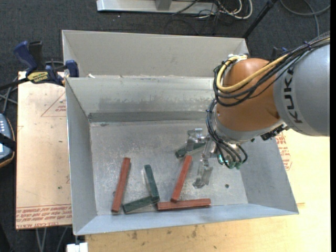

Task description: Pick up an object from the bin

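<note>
Grey metal bin fills the middle of the frame, with slim bars scattered on its floor. The gripper sits low at centre right, below the orange wrist cover. Its jaws look spread apart, one up-frame and one down-frame, with nothing clamped between them.

Just left of it lies a slanted red bar, its upper end close to the gap between the jaws. A short dark green piece sits beside the upper finger. Further left are a red bar and two dark green bars meeting in an L, and a flat red bar lies along the bottom edge.

The risk, as I judge it, is that the jaws close beside the slanted bar's end rather than round it and nudge it away. Its lower end meets the flat red bar, which could be dragged along.

The wrist cover and cables hide the gripper's base. I cannot tell whether the fingertips touch the floor, or how much of the green piece lies beneath the finger.
</note>
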Robot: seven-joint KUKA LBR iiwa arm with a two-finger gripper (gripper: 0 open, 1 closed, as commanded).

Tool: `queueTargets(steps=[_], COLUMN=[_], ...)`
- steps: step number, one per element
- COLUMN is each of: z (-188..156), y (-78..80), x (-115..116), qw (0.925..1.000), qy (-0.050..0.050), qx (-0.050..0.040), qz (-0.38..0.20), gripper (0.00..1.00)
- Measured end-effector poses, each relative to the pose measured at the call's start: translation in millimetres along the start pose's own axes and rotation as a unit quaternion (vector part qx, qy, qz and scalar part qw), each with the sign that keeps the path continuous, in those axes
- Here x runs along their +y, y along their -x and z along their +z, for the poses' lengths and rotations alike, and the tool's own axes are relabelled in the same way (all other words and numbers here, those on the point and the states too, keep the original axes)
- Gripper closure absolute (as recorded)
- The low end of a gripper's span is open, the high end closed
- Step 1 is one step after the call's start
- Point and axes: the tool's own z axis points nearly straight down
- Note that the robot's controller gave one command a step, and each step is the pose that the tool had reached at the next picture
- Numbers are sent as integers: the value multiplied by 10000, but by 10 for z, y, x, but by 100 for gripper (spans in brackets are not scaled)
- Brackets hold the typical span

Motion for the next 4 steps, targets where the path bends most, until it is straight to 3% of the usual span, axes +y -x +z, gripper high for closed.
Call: queueTargets(steps=[1, 2, 3, 4], z=[-34, 452, 1230, 941], y=[16, 282, 114, 625], x=[-2, -106, 32, -173], qw=[10000, 9960, 9737, 9517], qy=[1, -4, -5, -9], qx=[-34, -51, -26, -41], qz=[7, -889, -2278, -3070], gripper=[0, 0, 0, 0])
